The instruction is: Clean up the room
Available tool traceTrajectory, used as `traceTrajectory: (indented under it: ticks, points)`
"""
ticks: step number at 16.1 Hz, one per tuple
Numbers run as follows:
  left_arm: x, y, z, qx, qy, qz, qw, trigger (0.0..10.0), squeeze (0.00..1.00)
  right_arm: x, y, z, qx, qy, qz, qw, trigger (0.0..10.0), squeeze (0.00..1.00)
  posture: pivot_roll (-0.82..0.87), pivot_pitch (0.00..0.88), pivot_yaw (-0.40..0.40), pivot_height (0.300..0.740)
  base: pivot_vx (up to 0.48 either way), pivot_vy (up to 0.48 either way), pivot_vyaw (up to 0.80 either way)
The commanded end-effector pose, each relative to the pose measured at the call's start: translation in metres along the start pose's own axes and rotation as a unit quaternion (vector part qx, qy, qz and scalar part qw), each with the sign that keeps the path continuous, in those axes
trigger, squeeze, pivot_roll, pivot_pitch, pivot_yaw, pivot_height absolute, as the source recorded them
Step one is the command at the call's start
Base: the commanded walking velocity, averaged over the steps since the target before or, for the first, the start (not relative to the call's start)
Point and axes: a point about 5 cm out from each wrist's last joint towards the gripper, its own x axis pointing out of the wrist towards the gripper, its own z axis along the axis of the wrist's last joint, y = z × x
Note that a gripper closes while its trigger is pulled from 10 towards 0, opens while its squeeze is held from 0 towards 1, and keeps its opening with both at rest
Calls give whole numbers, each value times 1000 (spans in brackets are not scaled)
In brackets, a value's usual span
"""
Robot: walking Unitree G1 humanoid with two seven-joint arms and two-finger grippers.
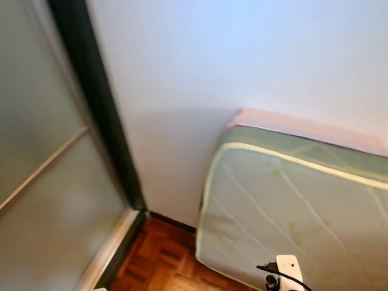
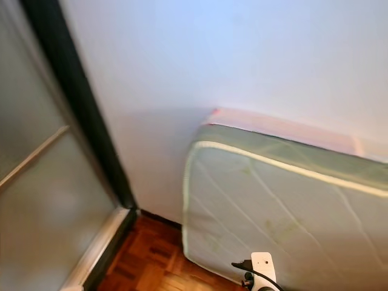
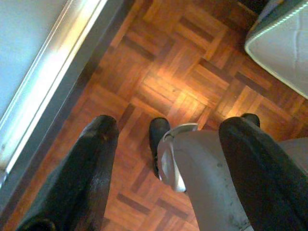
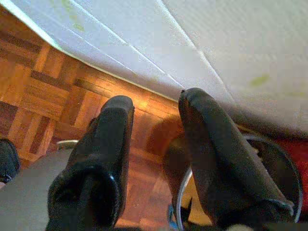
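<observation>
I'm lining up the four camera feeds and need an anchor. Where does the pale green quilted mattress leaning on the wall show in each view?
Left eye view: pale green quilted mattress at lower right, on edge against the white wall.
Right eye view: the mattress again, lower right, nearer centre.
Left wrist view: one corner, top right, above the parquet floor.
Right wrist view: its quilted face across the top.
Shared landmark: the mattress's light piped edge meeting the floor.
</observation>
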Motion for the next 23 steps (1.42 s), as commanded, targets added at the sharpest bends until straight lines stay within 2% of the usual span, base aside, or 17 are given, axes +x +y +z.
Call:
traceTrajectory:
  ticks: [1,4,13,16,18,23]
  points:
    - [20,-13,47,14,15,18,1000,10000,0,5,-8,18,135,20,38,990,10000,0,-5,0,-8,740,0,0,-788]
    - [20,-18,44,49,25,5,998,10000,0,4,-9,15,126,28,37,991,10000,0,0,0,-7,740,0,0,-788]
    - [21,-15,47,61,25,3,998,10000,0,5,-8,19,123,28,34,991,10000,0,3,0,-1,740,0,0,-788]
    - [21,-15,48,78,22,7,997,10000,0,5,-8,19,120,27,35,992,10000,0,1,0,-4,740,0,-160,-788]
    - [21,-15,48,63,22,7,998,10000,0,5,-9,19,117,28,34,992,10000,0,0,0,-4,740,0,-240,-788]
    - [20,-14,47,68,22,6,997,10000,0,5,-9,18,113,30,33,993,10000,0,2,0,-3,740,0,0,-788]
